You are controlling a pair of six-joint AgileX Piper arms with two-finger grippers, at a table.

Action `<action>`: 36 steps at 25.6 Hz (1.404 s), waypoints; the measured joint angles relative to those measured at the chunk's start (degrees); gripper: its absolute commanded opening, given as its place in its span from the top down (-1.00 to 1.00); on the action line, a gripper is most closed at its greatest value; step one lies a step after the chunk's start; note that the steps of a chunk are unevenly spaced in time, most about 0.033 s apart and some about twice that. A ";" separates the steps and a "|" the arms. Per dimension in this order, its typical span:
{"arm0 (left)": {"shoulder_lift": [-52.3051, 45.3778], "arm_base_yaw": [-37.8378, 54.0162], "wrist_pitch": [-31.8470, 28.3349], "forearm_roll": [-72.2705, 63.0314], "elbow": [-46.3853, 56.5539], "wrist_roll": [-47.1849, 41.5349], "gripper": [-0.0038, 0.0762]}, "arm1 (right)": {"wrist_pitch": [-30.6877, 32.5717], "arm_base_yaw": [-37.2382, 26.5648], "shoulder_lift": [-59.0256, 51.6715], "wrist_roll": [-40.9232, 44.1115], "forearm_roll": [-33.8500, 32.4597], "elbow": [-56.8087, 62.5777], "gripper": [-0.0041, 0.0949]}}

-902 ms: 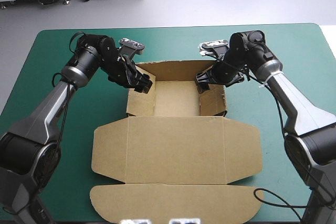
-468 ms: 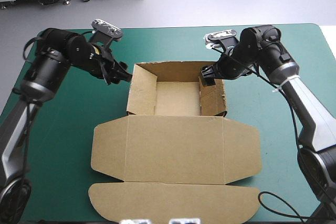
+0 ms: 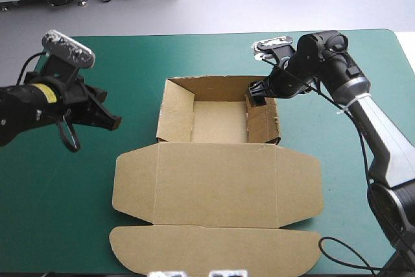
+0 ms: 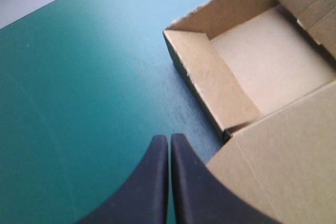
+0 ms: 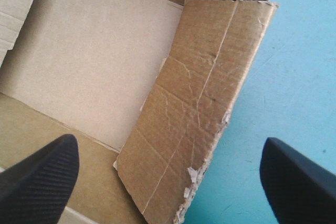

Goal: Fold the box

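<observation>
Brown board, light and stiff, made up the box (image 3: pixel 219 121), which sat mid-table on the teal-green cover (image 3: pixel 71 192): a tray with raised walls at the far end, the lid (image 3: pixel 217 186) flat toward the near edge. It would likely bend cleanly only along its scored creases and crush or tear elsewhere; the right wall's flap (image 5: pixel 205 87) showed a ragged, peeling edge. A pinch on that flap's free edge, near its middle, looked the safest hold. The right gripper (image 5: pixel 168 145) hung over the flap, fingers spread wide, gripping nothing. The left gripper (image 4: pixel 169 139) was pressed closed and empty over bare cover, off to the box's left and not touching it. In the high view the right fingers were largely hidden behind the wrist, so contact with the board could not be judged. Whether the flap was tucked was also unclear.
</observation>
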 measured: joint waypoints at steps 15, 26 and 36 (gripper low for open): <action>-16.94 0.00 0.06 0.77 28.34 0.10 0.92 | -0.18 -0.42 10.22 0.52 -1.44 0.00 -0.80; -19.76 0.00 0.06 0.59 29.57 0.10 0.92 | -0.60 -0.48 13.32 -0.86 -2.23 0.00 0.96; -19.76 0.00 0.06 0.61 29.57 0.10 0.92 | -0.16 -9.41 13.32 -2.58 -5.19 -4.08 0.95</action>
